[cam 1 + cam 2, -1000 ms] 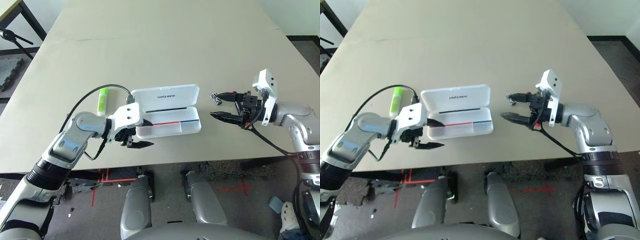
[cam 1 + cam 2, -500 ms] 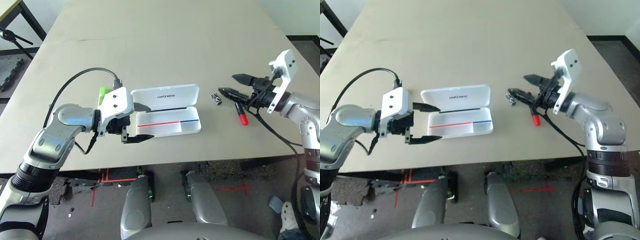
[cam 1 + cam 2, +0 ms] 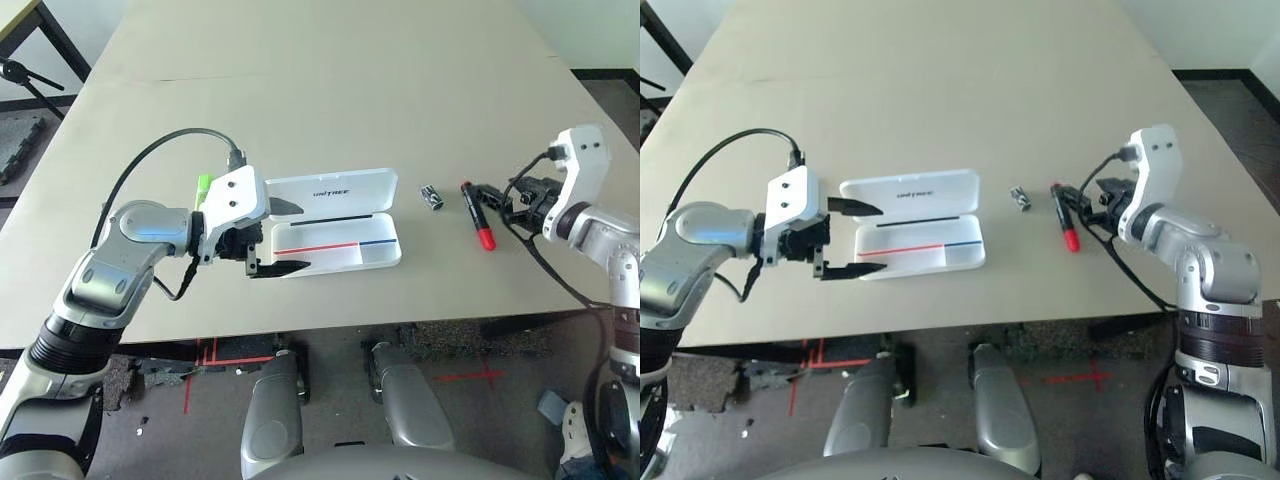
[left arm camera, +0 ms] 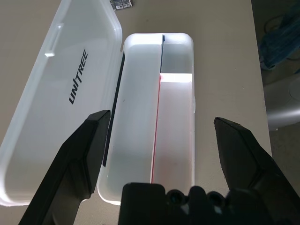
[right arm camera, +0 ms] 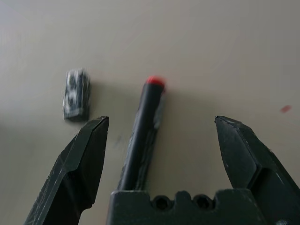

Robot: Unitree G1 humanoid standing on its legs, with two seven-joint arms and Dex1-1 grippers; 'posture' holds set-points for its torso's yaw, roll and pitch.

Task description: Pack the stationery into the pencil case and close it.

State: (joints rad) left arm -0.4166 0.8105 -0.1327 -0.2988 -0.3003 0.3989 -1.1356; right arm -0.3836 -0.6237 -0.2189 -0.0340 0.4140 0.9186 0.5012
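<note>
Because the right pincer [image 5: 161,121] hangs wide and empty over the red marker [image 5: 142,133], right of the open pencil case [image 3: 381,254], closing off-centre could roll the marker or knock the small black-and-silver piece [image 3: 432,197] away.

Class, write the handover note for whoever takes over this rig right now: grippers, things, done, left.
Left gripper: open, empty, at the pencil case.
Right gripper: open, over the marker, not gripping it.
Pencil case: lid open, nothing inside.
Black-and-silver piece: on the table, between case and marker.
Green highlighter: on the table, beyond the left gripper.
Done: nothing packed.
Left: pack all three, close the lid.
</note>
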